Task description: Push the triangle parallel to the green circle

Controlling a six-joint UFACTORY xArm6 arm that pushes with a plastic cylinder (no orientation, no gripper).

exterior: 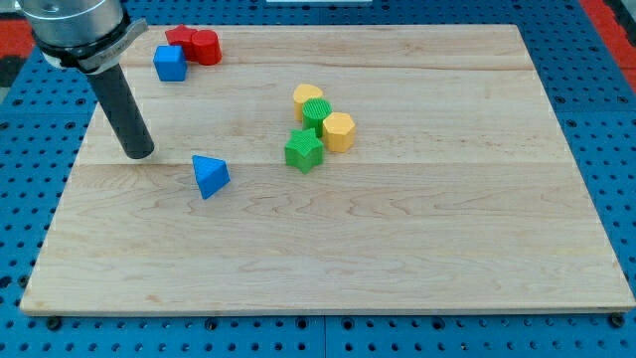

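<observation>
A blue triangle (210,176) lies on the wooden board at the view's left of centre. The green circle (316,112) sits near the middle, wedged between a yellow heart-like block (308,96) above it, a yellow hexagon (339,131) to its right and a green star (304,150) below it. My tip (138,154) rests on the board to the left of the blue triangle, a short gap apart from it and slightly higher in the view.
A blue cube-like block (170,63) and two touching red blocks (195,45) sit at the view's top left, just right of the rod's upper part. The wooden board (397,249) is edged by a blue perforated table.
</observation>
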